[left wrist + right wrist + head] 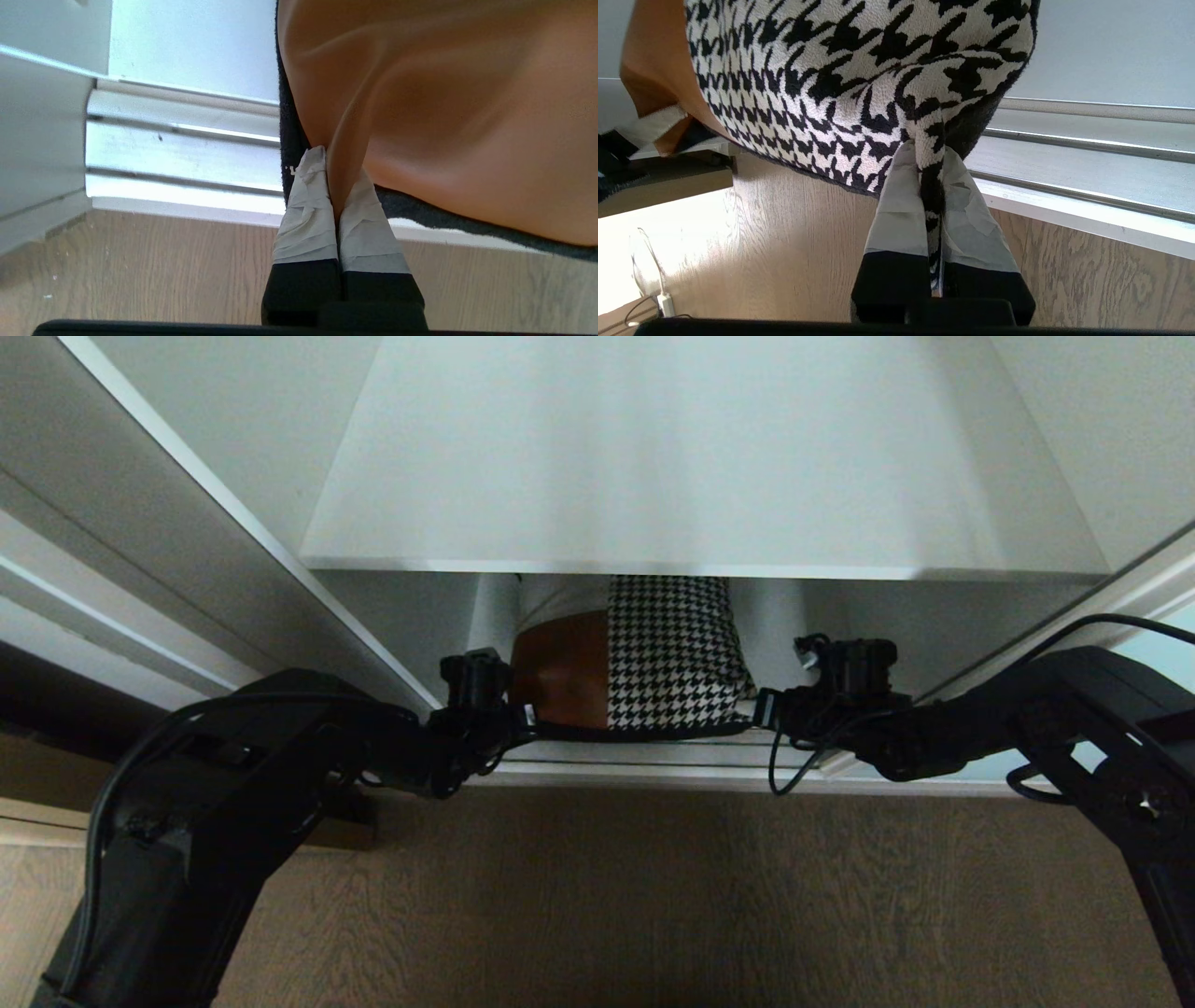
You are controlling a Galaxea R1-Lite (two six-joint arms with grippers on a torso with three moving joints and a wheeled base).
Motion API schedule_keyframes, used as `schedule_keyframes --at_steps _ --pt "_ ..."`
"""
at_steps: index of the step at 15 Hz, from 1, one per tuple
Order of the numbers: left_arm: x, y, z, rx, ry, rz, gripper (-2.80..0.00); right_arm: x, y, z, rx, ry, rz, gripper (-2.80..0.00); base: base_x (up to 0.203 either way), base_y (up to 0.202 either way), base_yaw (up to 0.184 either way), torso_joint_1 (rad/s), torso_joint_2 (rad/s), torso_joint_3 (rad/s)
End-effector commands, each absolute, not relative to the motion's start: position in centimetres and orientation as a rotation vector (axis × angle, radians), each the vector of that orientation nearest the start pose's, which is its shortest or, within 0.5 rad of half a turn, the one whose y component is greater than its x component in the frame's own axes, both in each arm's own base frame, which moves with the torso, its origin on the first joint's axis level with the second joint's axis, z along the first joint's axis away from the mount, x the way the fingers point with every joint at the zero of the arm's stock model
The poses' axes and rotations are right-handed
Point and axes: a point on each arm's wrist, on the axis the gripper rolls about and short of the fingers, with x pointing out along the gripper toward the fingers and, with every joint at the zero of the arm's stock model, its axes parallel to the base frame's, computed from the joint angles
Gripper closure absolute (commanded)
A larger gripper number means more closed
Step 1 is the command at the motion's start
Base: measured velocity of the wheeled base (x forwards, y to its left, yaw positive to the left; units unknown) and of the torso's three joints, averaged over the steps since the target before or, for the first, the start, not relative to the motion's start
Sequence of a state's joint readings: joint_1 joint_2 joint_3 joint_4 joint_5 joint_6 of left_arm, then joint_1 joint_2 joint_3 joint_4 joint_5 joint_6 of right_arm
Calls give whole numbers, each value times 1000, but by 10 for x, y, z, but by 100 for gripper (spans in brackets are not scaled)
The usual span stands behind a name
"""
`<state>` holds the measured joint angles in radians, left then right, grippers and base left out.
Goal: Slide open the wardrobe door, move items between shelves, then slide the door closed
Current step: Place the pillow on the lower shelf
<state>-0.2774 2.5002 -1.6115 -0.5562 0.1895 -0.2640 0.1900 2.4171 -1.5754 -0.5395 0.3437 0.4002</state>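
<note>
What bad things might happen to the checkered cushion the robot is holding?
The left gripper and right gripper each pinch only a small fold at one corner of the cushion bag, so it might slip out. Lifted, it could also bump the white shelf edge right above it.

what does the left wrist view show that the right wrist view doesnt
Only the left wrist view: the left pincer pinching a fold of the bag's tan leather part.
Only the right wrist view: the right pincer pinching the houndstooth part, with the far-side leather beyond it.
Both: the bag's black underside, the silver door track and the wood floor.
</note>
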Motion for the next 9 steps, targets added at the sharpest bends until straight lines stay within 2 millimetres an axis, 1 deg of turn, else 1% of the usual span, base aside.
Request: schedule_keyframes --at_steps 1,3,9 --pt "494 -136 61 -189 318 -41 0 489 100 89 415 409 459 0 0 0 0 0 0 0" --pt "501 -137 62 -190 313 -36 0 494 99 90 419 429 450 0 0 0 0 0 0 0" --pt "505 -138 56 -187 317 -33 0 498 96 88 421 422 443 0 0 0 0 0 0 0"
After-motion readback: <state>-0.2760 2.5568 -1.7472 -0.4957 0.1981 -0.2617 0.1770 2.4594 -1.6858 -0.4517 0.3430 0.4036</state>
